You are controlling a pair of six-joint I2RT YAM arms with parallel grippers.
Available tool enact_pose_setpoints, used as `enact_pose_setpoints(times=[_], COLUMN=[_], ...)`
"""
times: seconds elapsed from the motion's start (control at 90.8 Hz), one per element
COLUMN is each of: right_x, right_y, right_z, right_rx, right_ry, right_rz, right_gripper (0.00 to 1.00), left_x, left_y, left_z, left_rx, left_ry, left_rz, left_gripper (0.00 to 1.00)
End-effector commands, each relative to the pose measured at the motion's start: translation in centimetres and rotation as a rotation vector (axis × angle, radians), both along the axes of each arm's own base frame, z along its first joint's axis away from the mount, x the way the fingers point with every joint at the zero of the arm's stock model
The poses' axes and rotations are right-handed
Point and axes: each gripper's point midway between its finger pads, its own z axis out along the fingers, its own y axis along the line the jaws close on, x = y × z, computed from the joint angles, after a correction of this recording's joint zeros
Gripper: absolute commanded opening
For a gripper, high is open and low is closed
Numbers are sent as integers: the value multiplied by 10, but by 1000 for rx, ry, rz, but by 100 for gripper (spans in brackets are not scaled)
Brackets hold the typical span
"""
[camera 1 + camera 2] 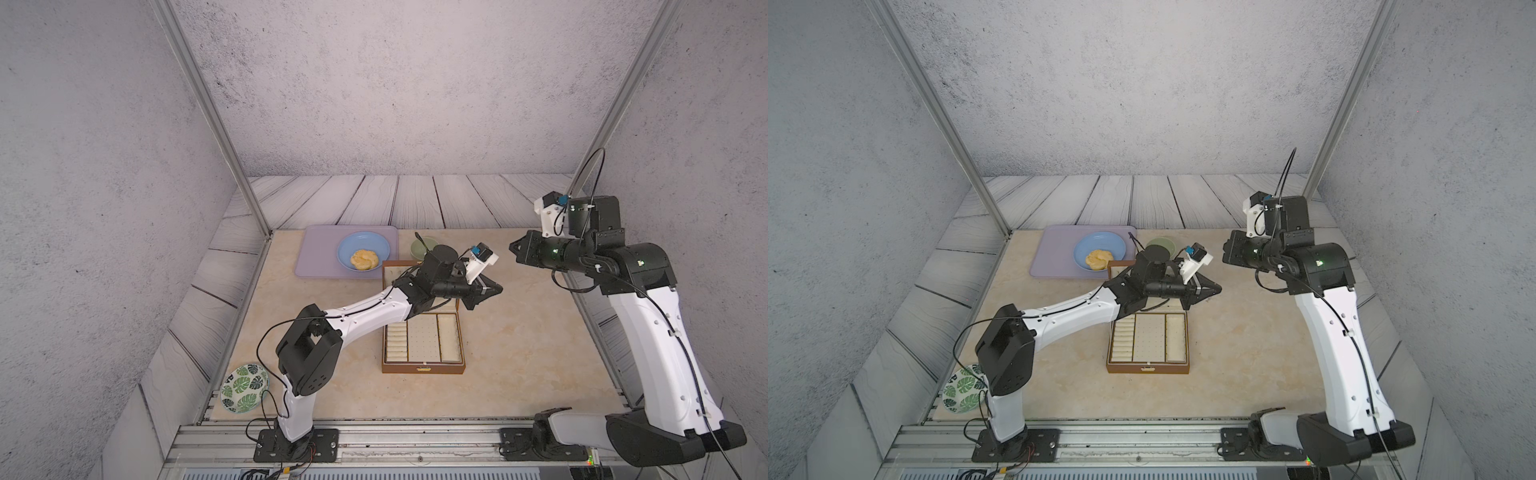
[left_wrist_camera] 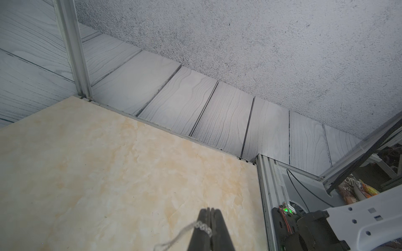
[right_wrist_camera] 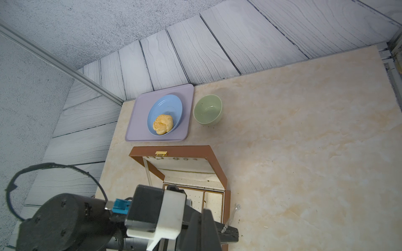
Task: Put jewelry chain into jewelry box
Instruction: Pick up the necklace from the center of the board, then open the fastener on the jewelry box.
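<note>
Top views, both: show the left gripper (image 1: 498, 288) raised past the far right corner of the open jewelry box (image 1: 424, 368), tips pressed together. Hide most of the lid (image 1: 392, 272) and the far ends of the compartments behind the left arm (image 1: 365, 309). Cannot resolve the jewelry chain here: too thin. Place the right gripper (image 1: 514, 248) high and well apart to the right, tips drawn together, nothing visible between them. Behind the box: lilac tray (image 1: 316, 257), blue plate (image 1: 347, 245), pastry (image 1: 365, 259). Beside them, green bowl (image 1: 415, 251), half masked by the arm. At the near left edge, leaf-patterned bowl (image 1: 243, 386), partly covered in a top view (image 1: 961, 390).

Left wrist: catches the clenched fingertips (image 2: 203, 216) pinching the chain (image 2: 203, 227). Beaded stretch lies across one finger. Thin, blurred strand trails over the table (image 2: 108, 163) and off the frame. Cuts off the gripper body.

Right wrist: gives a sight of the right gripper's own fingers. Shows the left gripper (image 3: 236, 233) clamped on the chain (image 3: 231, 218), just outside the box's right wall (image 3: 227, 200). Cannot tell whether the chain's bright end touches the table (image 3: 304, 152).
</note>
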Motion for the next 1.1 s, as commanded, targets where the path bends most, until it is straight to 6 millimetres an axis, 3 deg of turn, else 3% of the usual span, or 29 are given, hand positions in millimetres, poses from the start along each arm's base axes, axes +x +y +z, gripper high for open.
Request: enact_pose_setpoints(times=[0.0, 0.044, 0.121, 0.198, 0.495, 0.804, 0.947, 1.09], right_x=[-3, -4, -4, -5, -10, -6, -3, -2], right_y=[-5, -5, -7, -9, -1, 19, 41, 80], right_z=[-4, -7, -14, -20, -55, -99, -116, -132], right_rx=[-14, -15, -19, -22, 20, 116, 178, 244], right_ry=[-8, -8, -9, -16, -28, 26, 54, 103], right_rz=[-17, -19, -29, -35, 0, 47, 37, 12], right_gripper=[0, 0, 17, 25, 30, 31, 35, 38], left_x=[-3, -3, -6, -11, -34, -46, -49, -49], left_y=[7, 10, 16, 24, 76, 148, 187, 230], left_z=[22, 23, 21, 19, -7, -26, -32, -38], left_rx=[-1, 21, 78, 127, 423, 578, 613, 670], left_ry=[-44, -53, -57, -70, -26, 5, 12, 8], left_rz=[14, 17, 12, 5, -19, 150, 273, 397], left_gripper=[0, 0, 0, 0, 0, 0, 0, 0])
